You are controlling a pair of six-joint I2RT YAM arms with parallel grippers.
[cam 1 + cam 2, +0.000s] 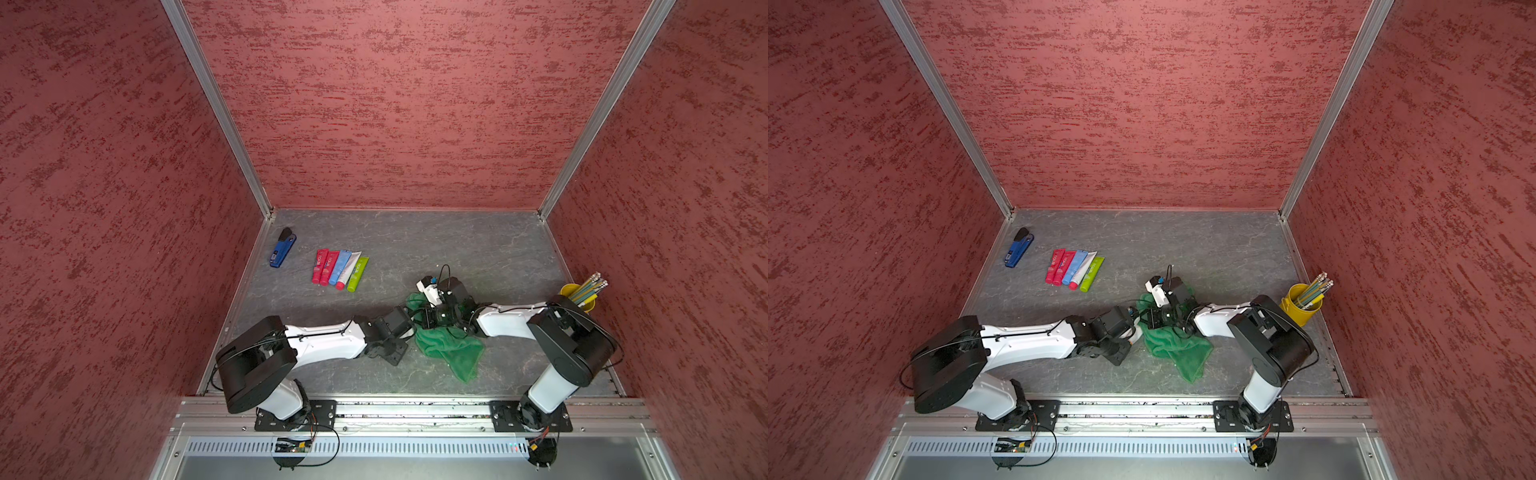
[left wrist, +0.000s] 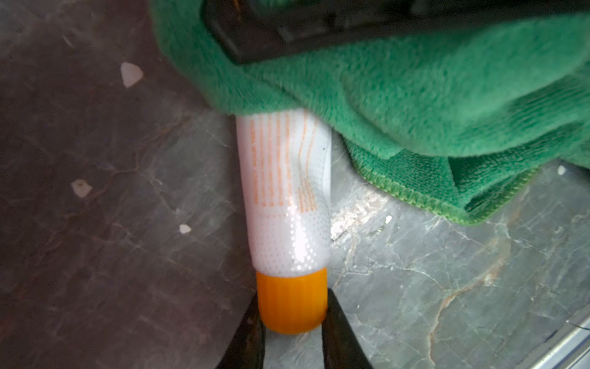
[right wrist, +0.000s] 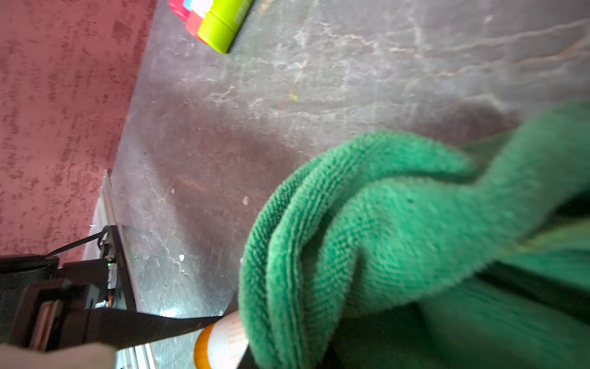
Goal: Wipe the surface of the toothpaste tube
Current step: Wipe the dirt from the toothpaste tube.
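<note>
1. You see the green cloth (image 3: 399,249) bunched in thick folds over the white tube (image 3: 228,345).
2. Only the tube's orange cap (image 3: 201,349) end shows, with a black finger (image 3: 153,326) against it.
3. A lime tube (image 3: 223,22) lies on the worktop (image 3: 255,111), well apart from the cloth, with a red-capped white tube (image 3: 193,22) just beside it.
4. A red wall (image 3: 57,111) borders the worktop's edge.

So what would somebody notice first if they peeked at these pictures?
Probably the bright green cloth bunched in the middle of the grey table, where both arms meet. Under it pokes a white tube whose orange cap is pinched in the left arm's jaws. A row of colourful tubes lies farther back, and a yellow cup of pencils stands at the right edge.
</note>
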